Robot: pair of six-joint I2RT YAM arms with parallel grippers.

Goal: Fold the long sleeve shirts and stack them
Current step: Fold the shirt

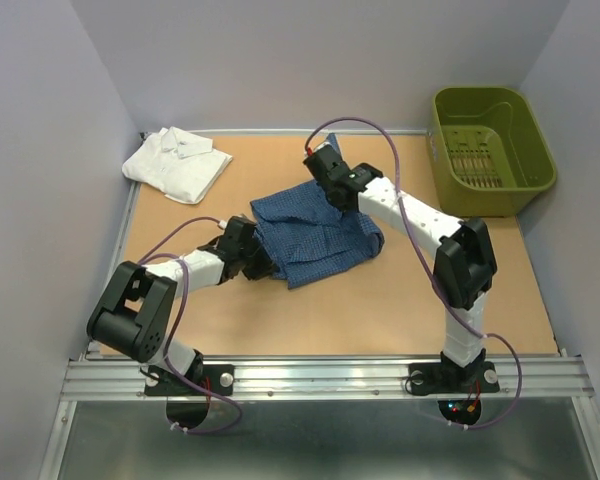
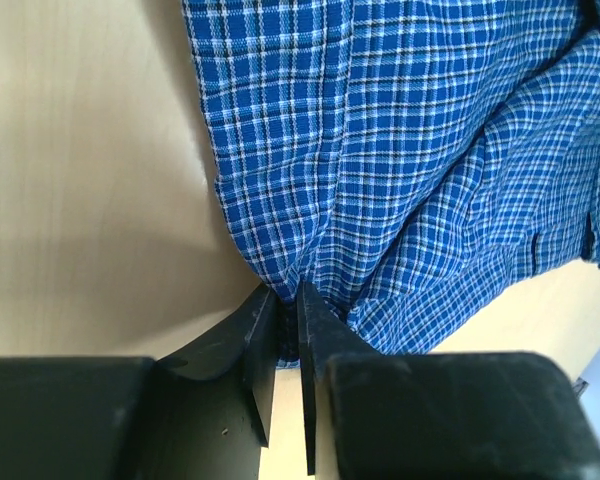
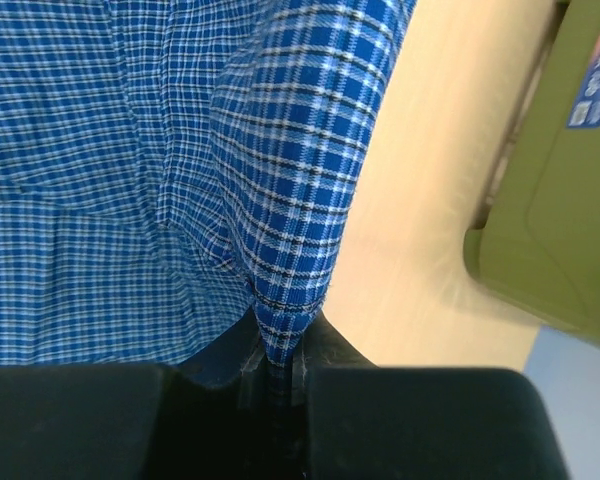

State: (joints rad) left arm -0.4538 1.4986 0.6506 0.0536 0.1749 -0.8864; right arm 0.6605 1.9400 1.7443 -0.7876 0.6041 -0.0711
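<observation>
The dark blue checked shirt [image 1: 315,235] lies crumpled in the middle of the table. My left gripper [image 1: 257,256] is at the shirt's near-left edge; in the left wrist view its jaws [image 2: 285,305] stand narrow, with a fold of the blue cloth [image 2: 400,150] pinched between the tips. My right gripper [image 1: 321,166] is at the shirt's far edge. It is shut [image 3: 280,350] on a narrow strip of the same cloth [image 3: 130,150]. The white shirt [image 1: 177,163] lies folded at the far left corner, away from both arms.
An olive-green plastic basket [image 1: 490,150] stands at the far right of the table, and its wall [image 3: 540,250] shows in the right wrist view. Grey walls close in the table on the left, back and right.
</observation>
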